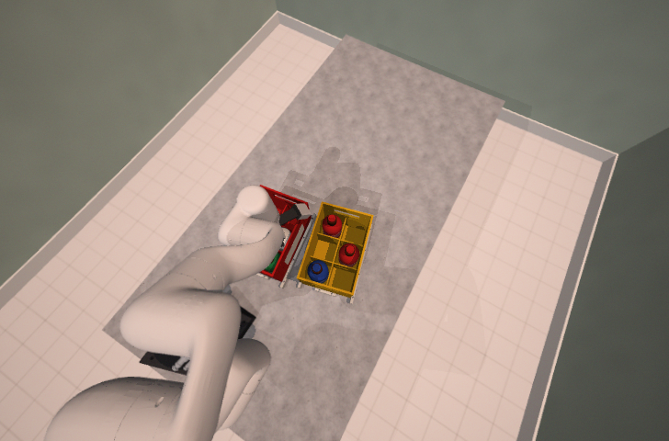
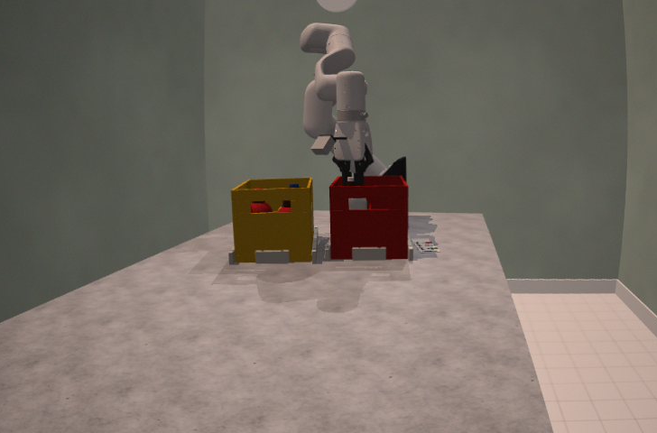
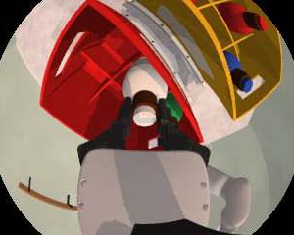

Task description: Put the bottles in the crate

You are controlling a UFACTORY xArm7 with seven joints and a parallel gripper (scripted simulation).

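Observation:
My gripper [image 2: 352, 179] [image 3: 144, 105] is shut on the neck of the white bottle [image 2: 357, 204] [image 3: 144, 80], its fingertips at the height of the red crate's rim. The bottle is down inside the red crate [image 1: 280, 272] [image 2: 368, 229] [image 3: 59, 110]; its base is hidden. A green bottle [image 1: 273, 261] [image 3: 173, 106] stands beside it in the red crate. The yellow crate [image 1: 324, 288] [image 2: 272, 232] holds two red bottles [image 1: 332, 226] [image 1: 348, 254] and a blue bottle [image 1: 317, 271] [image 3: 232, 63]. Both crates look level. The pick list [image 2: 425, 245] lies beside the red crate, too small to read.
The crates stand side by side with a narrow gap, held by low pale brackets [image 2: 368, 253]. The yellow crate's other three compartments look empty. My arm [image 1: 205, 270] covers the left part of the red crate in the top view.

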